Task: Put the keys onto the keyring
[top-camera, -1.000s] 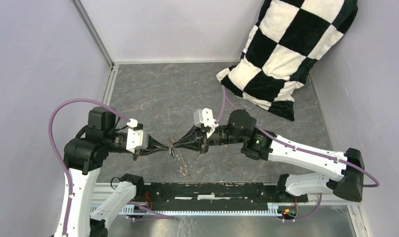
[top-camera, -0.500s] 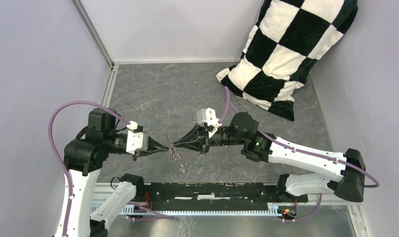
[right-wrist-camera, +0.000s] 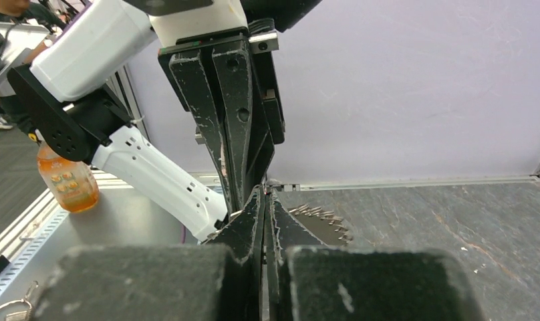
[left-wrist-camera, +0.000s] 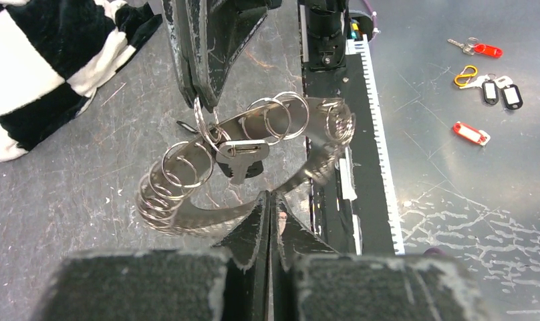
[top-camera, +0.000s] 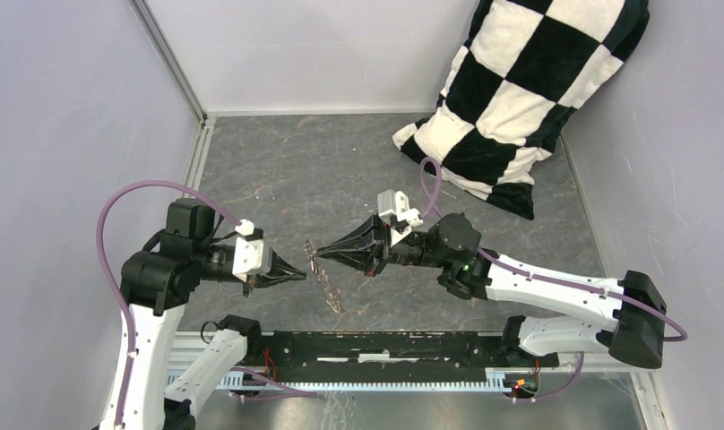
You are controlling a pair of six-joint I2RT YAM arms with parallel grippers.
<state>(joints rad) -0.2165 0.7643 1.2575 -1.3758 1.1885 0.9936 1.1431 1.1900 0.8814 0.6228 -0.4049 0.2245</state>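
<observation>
The keyring [left-wrist-camera: 187, 217] is a broad metal band strung with several small split rings; it hangs in the air between the arms [top-camera: 325, 279]. My right gripper [top-camera: 323, 254] is shut on one small ring at its top, with its fingers [left-wrist-camera: 200, 60] coming down from above in the left wrist view. A key with a black head [left-wrist-camera: 242, 152] hangs on the rings. A small black piece [left-wrist-camera: 185, 125] lies on the table behind. My left gripper [top-camera: 303, 273] is shut, its tips [left-wrist-camera: 268, 199] just short of the band. The right wrist view shows the ring's toothed edge [right-wrist-camera: 321, 224] beside my shut right fingertips [right-wrist-camera: 262, 195].
A black-and-white chequered pillow [top-camera: 520, 98] lies at the back right. A black rail [top-camera: 385, 345] runs along the near edge. Several coloured key tags [left-wrist-camera: 471, 132] lie on the metal bench beyond it. An orange bottle [right-wrist-camera: 67, 180] stands there too.
My left gripper is now off the keyring. My right gripper has tilted, and the ring now hangs from it alone.
</observation>
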